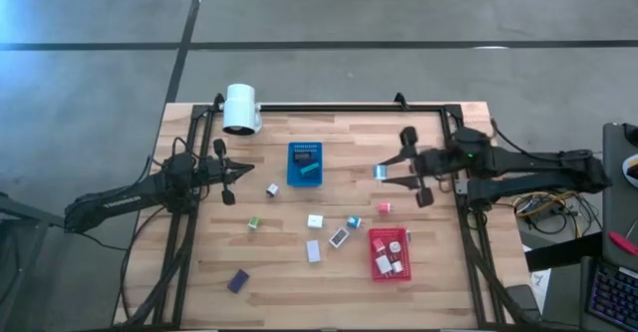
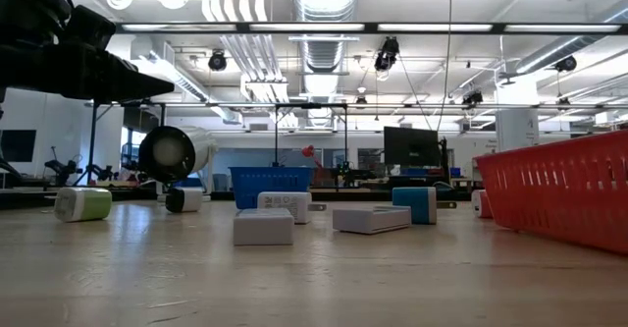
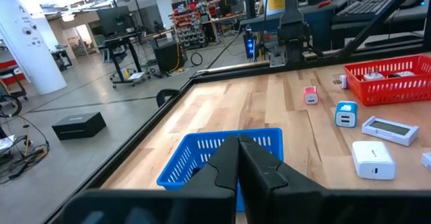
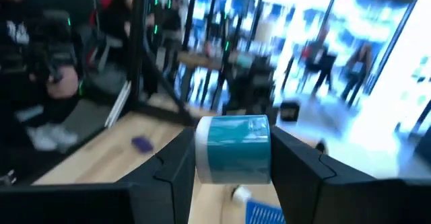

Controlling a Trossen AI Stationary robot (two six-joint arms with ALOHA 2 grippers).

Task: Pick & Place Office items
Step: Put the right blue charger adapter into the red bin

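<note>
1. Right gripper (image 1: 382,173) is up over the table, between the blue tray (image 1: 305,165) and the red tray (image 1: 390,255), well clear of the blue tray's right edge in the high view
2. Its fingers are part-way spread and pinching a teal-and-white block (image 4: 233,149); the right wrist view shows one dark finger pressed on each side of it
3. That block sits crosswise in the grip, long axis running from finger to finger, its teal band facing the wrist camera
4. Left gripper (image 1: 233,180) hangs over the table's left part, to the left of the blue tray, fingers (image 3: 266,170) pressed together with nothing between them
5. Down on the wood: a green-and-white block (image 1: 254,222), a small white block (image 1: 315,220), a teal block (image 1: 353,221), a flat grey-and-white piece (image 1: 339,237) lying at a slant, another white piece (image 1: 313,251), all loosely grouped near the table's middle
6. A pink-red block (image 1: 385,207) lies just above the red tray; a purple piece (image 1: 237,281) lies well apart, toward the near left, tilted
7. A small white-and-dark block (image 1: 271,188) sits just left of the blue tray
8. Red tray holds a few white and red pieces; blue tray holds a dark flat piece
</note>
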